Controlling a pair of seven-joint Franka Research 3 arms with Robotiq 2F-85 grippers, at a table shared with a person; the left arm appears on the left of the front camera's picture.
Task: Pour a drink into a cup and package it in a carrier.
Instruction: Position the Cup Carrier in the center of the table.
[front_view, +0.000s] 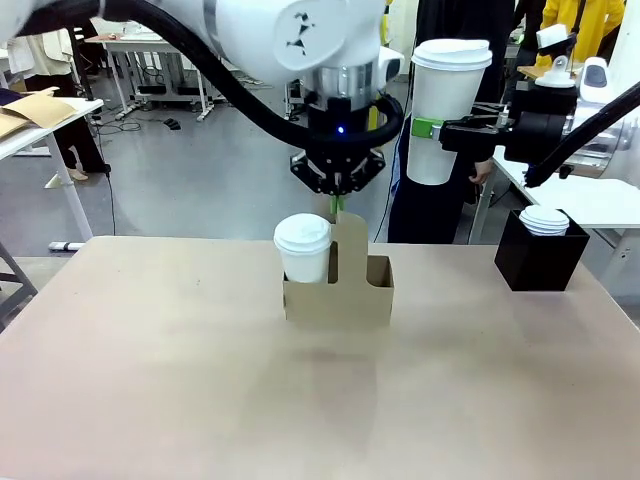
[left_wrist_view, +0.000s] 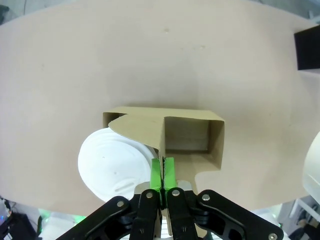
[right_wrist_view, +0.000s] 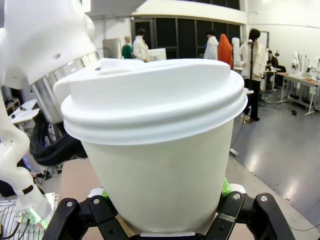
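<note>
- Front view: the left fingers are pinched shut on the tall handle tab of the one brown cardboard carrier at mid-tabletop. The right fingers clamp the tall white paper cup, lidded, in the air right of the carrier. A second, short cup with a domed lid fills the carrier's left slot. One black box holds stacked white lids.
- Left wrist view: the green pads meet on the thin cardboard tab. One square slot is empty, and the short cup sits beside it.
- Right wrist view: the cup's smooth tapered wall sits between the fingers, with both pads pressed against it.
</note>
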